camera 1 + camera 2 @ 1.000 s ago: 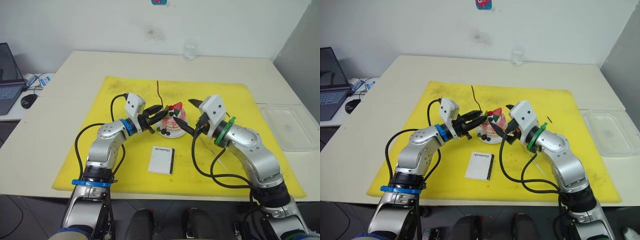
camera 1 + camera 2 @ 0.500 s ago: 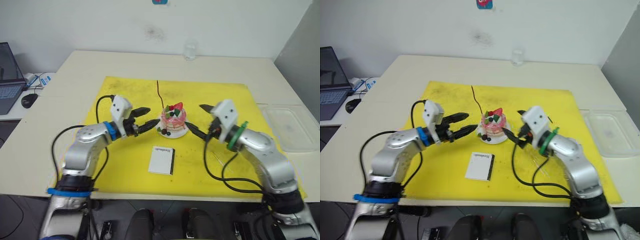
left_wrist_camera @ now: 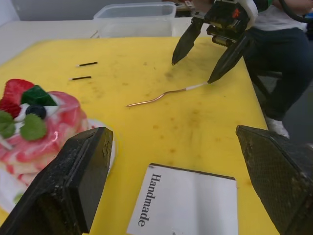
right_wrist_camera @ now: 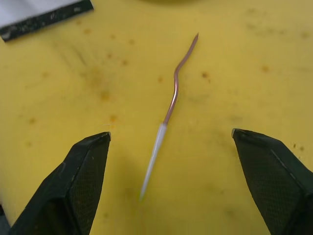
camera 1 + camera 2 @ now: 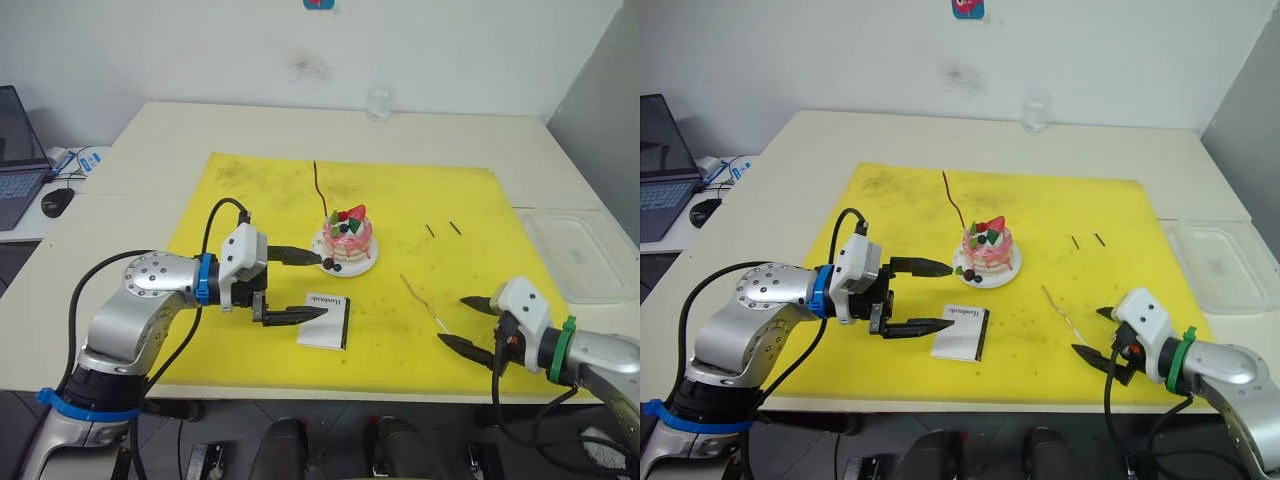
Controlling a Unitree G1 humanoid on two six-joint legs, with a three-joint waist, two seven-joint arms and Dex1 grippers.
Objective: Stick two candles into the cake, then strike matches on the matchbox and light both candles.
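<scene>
The pink cake [image 5: 346, 238] sits on its white plate [image 5: 366, 266] in the middle of the yellow mat [image 5: 250, 190]. The dark red candle [image 5: 318, 184] stands in the cake. The tan candle [image 5: 424, 302] lies right of the matchbox [image 5: 325, 320], and the two matches [image 5: 430, 230] rest further back. My left gripper [image 5: 308, 286] is open, one finger beside the plate and one over the matchbox's left edge. My right gripper [image 5: 452, 320] is open at the tan candle's near end [image 4: 156, 147], with nothing held.
A clear plastic container [image 5: 578, 255] stands off the mat at the right. A small glass [image 5: 378, 100] is at the table's far edge. A laptop [image 5: 18, 150] and mouse [image 5: 57, 201] lie on a side table to the left.
Both grippers have drawn back from the cake. The left one now spans plate to matchbox. The right one has swung to the front right, at the tan candle.
</scene>
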